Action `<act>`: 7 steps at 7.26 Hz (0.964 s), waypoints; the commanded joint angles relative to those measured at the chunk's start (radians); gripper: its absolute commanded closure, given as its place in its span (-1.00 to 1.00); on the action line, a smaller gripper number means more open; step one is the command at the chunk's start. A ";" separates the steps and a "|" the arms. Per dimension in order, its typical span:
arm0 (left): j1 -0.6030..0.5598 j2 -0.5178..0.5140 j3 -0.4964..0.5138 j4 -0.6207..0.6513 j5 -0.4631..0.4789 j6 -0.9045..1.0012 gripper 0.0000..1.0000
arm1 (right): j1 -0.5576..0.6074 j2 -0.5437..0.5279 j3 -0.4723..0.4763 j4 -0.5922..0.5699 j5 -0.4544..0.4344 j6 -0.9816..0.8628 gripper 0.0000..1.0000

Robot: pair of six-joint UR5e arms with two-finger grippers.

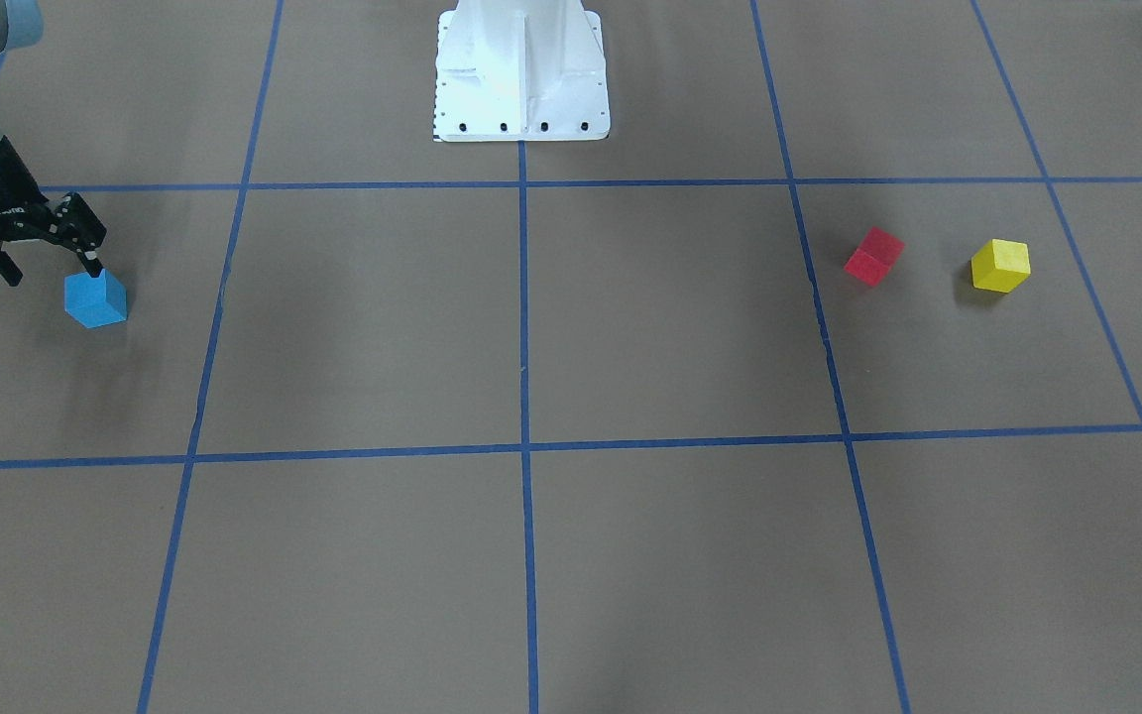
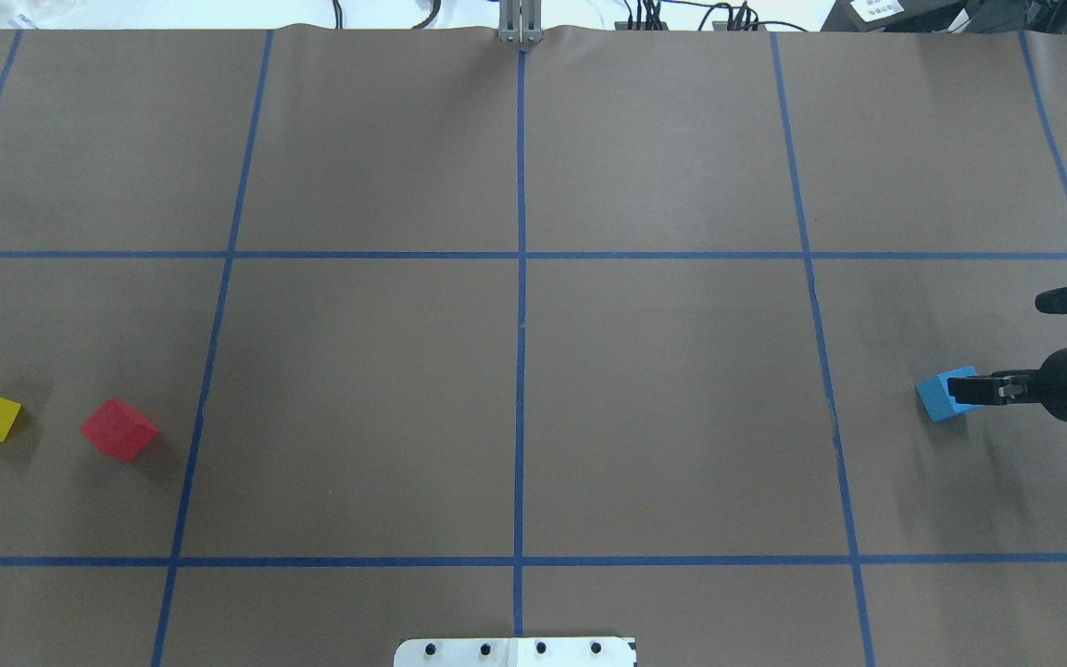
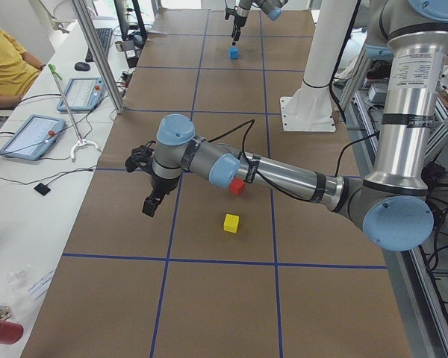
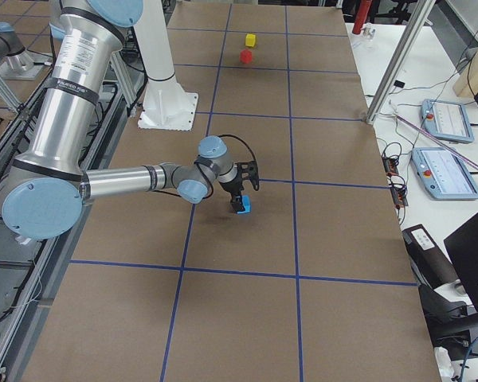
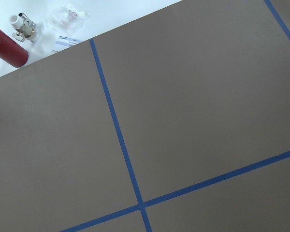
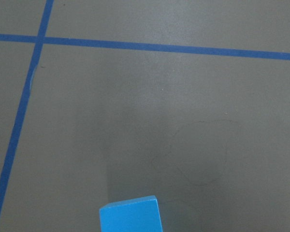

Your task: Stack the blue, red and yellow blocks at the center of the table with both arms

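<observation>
The blue block (image 1: pixel 95 299) lies on the brown table far out on my right side, also in the overhead view (image 2: pixel 939 398) and at the bottom of the right wrist view (image 6: pixel 130 215). My right gripper (image 1: pixel 51 273) is open and hangs just above and beside it; one fingertip (image 1: pixel 92 266) is close over its top. The red block (image 1: pixel 873 256) and the yellow block (image 1: pixel 1000 266) lie side by side on my left side, apart from each other. My left gripper (image 3: pixel 149 205) shows only in the exterior left view, beyond the red block; I cannot tell whether it is open or shut.
Blue tape lines (image 1: pixel 523 397) mark a grid on the table. The white robot base (image 1: pixel 521 69) stands at the robot's edge. A red bottle (image 5: pixel 7 46) lies past the table's end. An operator (image 3: pixel 7 63) and tablets are beside the table.
</observation>
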 commanded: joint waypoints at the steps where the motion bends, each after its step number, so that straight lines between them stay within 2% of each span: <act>1: 0.000 0.000 0.000 -0.001 0.000 0.000 -1.00 | -0.034 0.028 -0.035 0.016 -0.011 0.002 -0.97; 2: 0.000 0.000 0.001 -0.001 0.000 0.000 -1.00 | -0.045 0.039 -0.064 0.016 -0.014 -0.003 -0.91; 3: 0.000 0.000 0.001 -0.001 0.000 0.000 -1.00 | -0.052 0.039 -0.067 0.016 -0.017 -0.004 -0.45; 4: 0.000 0.000 0.001 -0.001 0.001 0.000 -1.00 | -0.054 0.039 -0.073 0.015 -0.015 -0.012 0.63; 5: 0.000 0.000 0.000 -0.001 0.000 0.000 -1.00 | -0.052 0.033 -0.070 0.015 -0.015 -0.016 1.00; 6: 0.000 0.000 0.001 -0.001 0.000 0.000 -1.00 | -0.048 0.042 -0.044 0.009 0.001 -0.027 1.00; 7: 0.000 0.001 0.001 -0.001 0.000 0.000 -1.00 | -0.011 0.080 -0.021 -0.046 0.049 -0.027 1.00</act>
